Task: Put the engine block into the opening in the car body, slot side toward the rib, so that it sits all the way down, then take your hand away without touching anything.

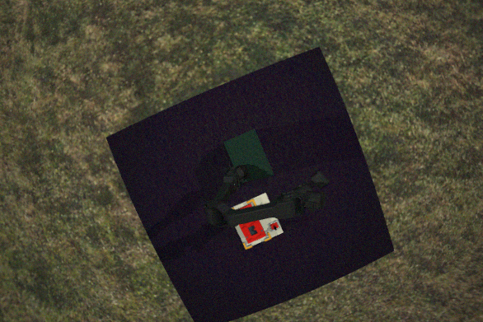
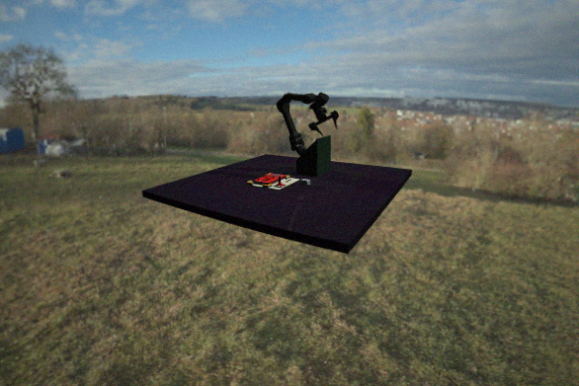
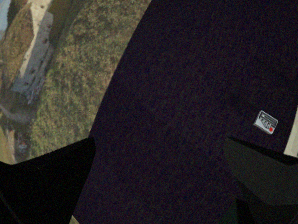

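Engine block: yours lies (image 2: pixel 306 182) (image 3: pixel 266 122) on the worktop (image 1: pixel 288 95) (image 2: pixel 277 218) (image 3: pixel 165 75), outside the car body (image 1: pixel 264 240) (image 2: pixel 269 179) (image 3: pixel 294 137), awaiting pickup.
Long axis: slants down rightward in the wrist view; you can't tell the slot side.
Hand (image 1: pixel 322 189) (image 2: pixel 329 131) (image 3: pixel 161 145): raised, spread nearly fully, empty, probably leaving you room to straddle the block.

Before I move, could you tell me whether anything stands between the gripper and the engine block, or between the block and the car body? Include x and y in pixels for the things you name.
Nothing visible stands between the open gripper (image 1: pixel 320 190) (image 2: pixel 328 130) (image 3: pixel 161 139) and the engine block (image 2: pixel 306 182) (image 3: pixel 266 122), nor between block and car body (image 1: pixel 260 227) (image 2: pixel 291 183) (image 3: pixel 294 137), only bare dark tabletop.
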### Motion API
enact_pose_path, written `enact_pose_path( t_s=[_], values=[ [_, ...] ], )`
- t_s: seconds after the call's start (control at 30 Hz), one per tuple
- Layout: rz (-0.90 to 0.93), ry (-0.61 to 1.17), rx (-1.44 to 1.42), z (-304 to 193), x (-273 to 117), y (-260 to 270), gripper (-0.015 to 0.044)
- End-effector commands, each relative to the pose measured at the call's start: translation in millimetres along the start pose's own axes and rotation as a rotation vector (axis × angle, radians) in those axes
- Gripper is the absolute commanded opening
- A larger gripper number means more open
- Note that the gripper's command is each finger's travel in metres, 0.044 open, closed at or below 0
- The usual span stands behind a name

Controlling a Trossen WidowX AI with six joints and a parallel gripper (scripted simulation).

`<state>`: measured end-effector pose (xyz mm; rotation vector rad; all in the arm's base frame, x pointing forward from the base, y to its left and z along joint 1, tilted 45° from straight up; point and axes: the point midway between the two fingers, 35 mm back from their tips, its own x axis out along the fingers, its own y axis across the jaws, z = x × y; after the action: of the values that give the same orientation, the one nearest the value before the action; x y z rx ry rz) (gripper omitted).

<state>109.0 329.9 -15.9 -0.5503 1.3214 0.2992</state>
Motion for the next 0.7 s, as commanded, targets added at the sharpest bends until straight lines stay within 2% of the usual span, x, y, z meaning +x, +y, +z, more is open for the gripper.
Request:
enact_pose_path(
  t_s=[0.0, 0.67],
  values=[
    [-0.042, 0.013, 0.114, 4, 11, -13, 0.044],
    [-0.256, 0.026, 0.761, 16, 59, -78, 0.044]
  ],
)
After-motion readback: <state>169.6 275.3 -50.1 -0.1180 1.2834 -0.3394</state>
